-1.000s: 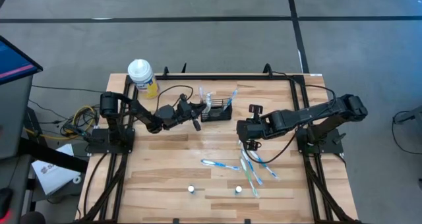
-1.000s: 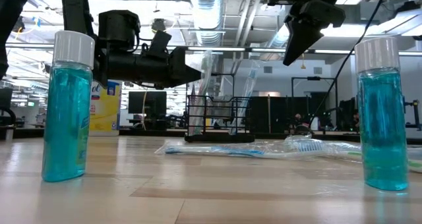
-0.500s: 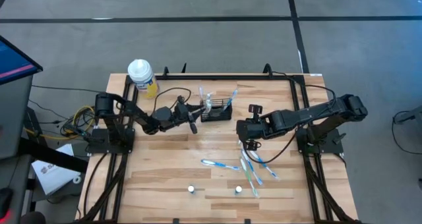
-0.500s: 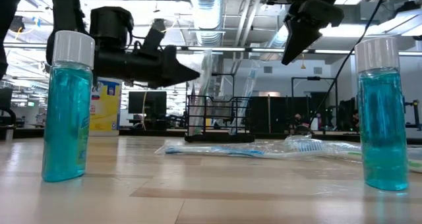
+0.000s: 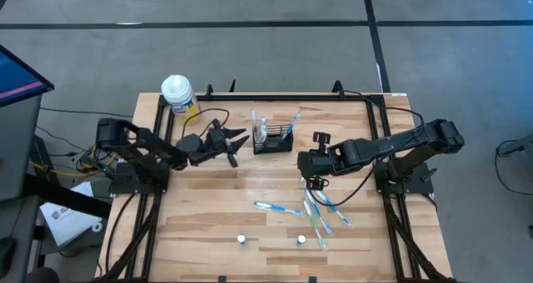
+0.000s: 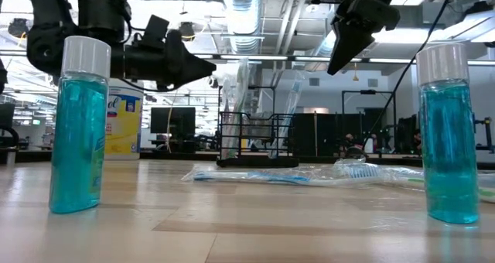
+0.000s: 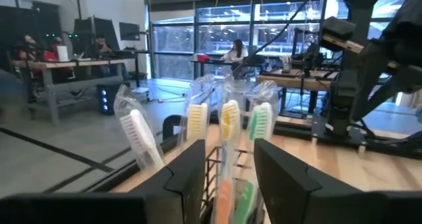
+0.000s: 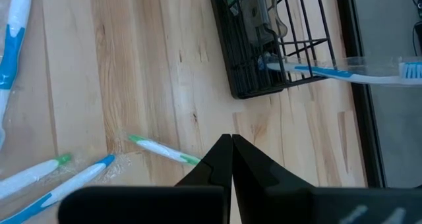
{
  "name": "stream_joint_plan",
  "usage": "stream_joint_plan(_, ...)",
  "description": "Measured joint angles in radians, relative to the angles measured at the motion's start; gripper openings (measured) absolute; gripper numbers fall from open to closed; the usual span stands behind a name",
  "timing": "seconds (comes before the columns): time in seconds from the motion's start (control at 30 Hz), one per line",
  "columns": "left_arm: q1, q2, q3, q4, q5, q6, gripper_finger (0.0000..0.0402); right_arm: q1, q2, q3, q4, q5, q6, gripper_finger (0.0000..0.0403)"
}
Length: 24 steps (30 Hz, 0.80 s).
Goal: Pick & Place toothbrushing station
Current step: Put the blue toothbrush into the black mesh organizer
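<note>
On table (image 5: 208,200): one toothbrushing station (image 5: 276,141), two mouthwash bottles (image 6: 79,124).

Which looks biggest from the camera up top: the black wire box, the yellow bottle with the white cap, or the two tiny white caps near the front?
1. Yellow bottle.
2. Black wire box; fairly close to the bottle, and that stands nearer the camera, so this is unsure.
3. The two tiny white caps and; they look alike.

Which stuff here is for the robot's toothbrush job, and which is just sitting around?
For the job:
- small black wire-mesh holder box
- wrapped toothbrushes lying on the wooden table
- two small blue-green liquid bottles

Just lying about:
- white-capped yellow bottle
</note>
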Motion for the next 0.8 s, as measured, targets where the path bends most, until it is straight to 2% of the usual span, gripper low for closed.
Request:
stream_joint_plan(0.27,-0.077,-0.009,-0.013,-0.02,0.002,-0.006,0.0114,0.0,0.0,0.0,0.0,0.0,-0.003,0.0)
stream_joint_plan(0.57,-0.164,-0.008,0.044,-0.195,0.004,-0.006,0.0095,0.001,0.0,0.0,0.0,-0.003,0.0,0.0)
stream_joint_plan(0.8,-0.221,-0.008,0.132,-0.393,0.084,-0.051,0.0092,0.001,0.0,0.0,0.0,-0.003,0.0,0.0)
